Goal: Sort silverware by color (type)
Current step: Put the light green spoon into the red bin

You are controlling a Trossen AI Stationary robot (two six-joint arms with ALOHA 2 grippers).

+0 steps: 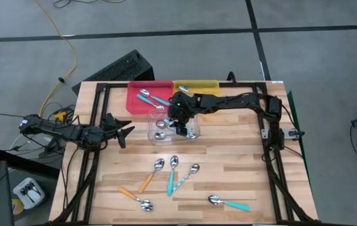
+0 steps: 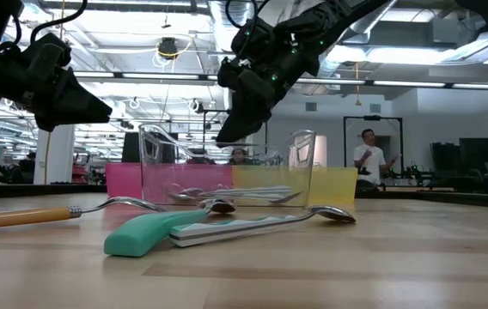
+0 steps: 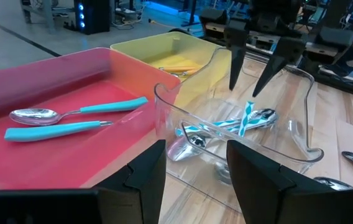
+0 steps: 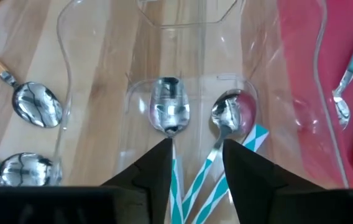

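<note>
My right gripper [image 3: 243,90] hangs open just above the clear tray [image 3: 301,93], fingers pointing down and touching nothing. In the tray below it lie spoons with teal-and-white striped handles [image 4: 209,168], bowls [image 4: 169,109] toward either end. One striped handle [image 3: 246,118] lies right under the fingertips, apart from them. Two teal-handled spoons [image 3: 71,121] lie in the red tray [image 1: 139,100]. Orange handles [image 3: 178,63] show in the yellow tray [image 1: 211,85]. My left gripper [image 1: 127,130] waits open at the table's left, aimed at the trays.
Loose on the wood near the front edge are an orange-handled spoon [image 1: 150,176], a teal one [image 1: 171,176], a pale blue one [image 1: 188,175], another orange one [image 1: 134,198] and another teal one [image 1: 230,202]. A person [image 2: 366,154] stands in the room beyond.
</note>
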